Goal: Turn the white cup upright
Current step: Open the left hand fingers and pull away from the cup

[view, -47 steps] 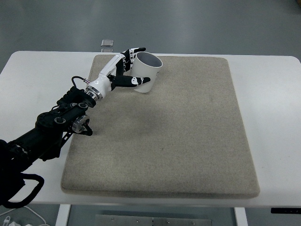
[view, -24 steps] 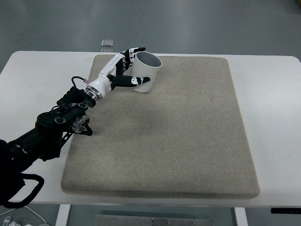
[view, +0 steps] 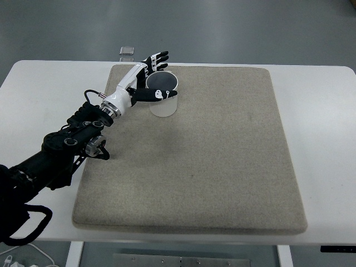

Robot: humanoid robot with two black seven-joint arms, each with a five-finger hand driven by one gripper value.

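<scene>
The left hand (view: 146, 83) reached in over the mat's far-left corner, fingers spread and loosened about the white cup (view: 163, 101), thumb across its rim; the cup stood mouth-up on the coarse beige mat (view: 222, 167); smooth, rigid, probably light and slippery, best gripped round its wall.
</scene>
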